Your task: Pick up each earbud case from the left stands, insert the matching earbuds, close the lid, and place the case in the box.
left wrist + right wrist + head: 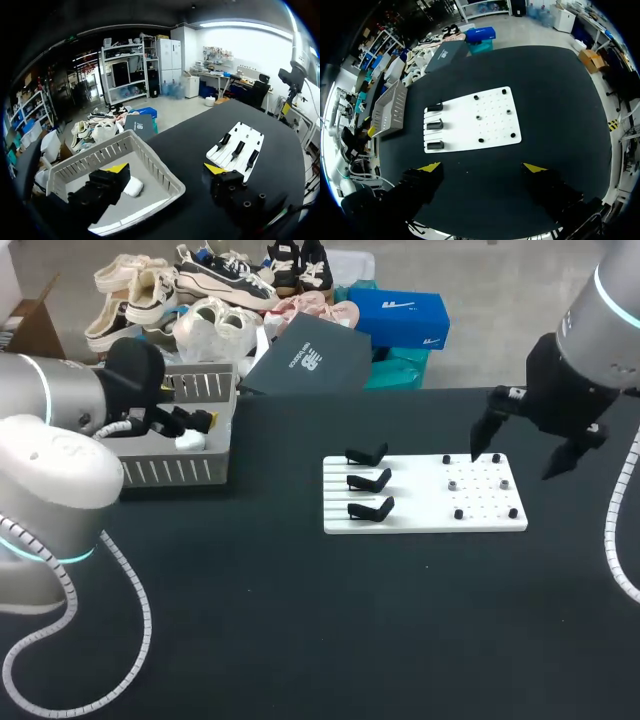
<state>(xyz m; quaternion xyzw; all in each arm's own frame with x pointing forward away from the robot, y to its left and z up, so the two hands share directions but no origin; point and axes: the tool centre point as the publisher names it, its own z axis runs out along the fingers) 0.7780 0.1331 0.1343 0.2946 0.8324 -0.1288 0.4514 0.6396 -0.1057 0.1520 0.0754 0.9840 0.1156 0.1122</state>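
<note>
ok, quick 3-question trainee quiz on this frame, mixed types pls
1. How many black angled stands are on the white slotted board?
2. The white earbud case lies: A) on a stand, B) in the grey slatted basket, C) on the board beside the stands.
3. True or false: the left gripper is open and holds nothing.
Key: 1) three; 2) B; 3) true.

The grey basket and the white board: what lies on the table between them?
Nothing: between the grey basket and the white board, only bare black table shows, in the head view.
</note>
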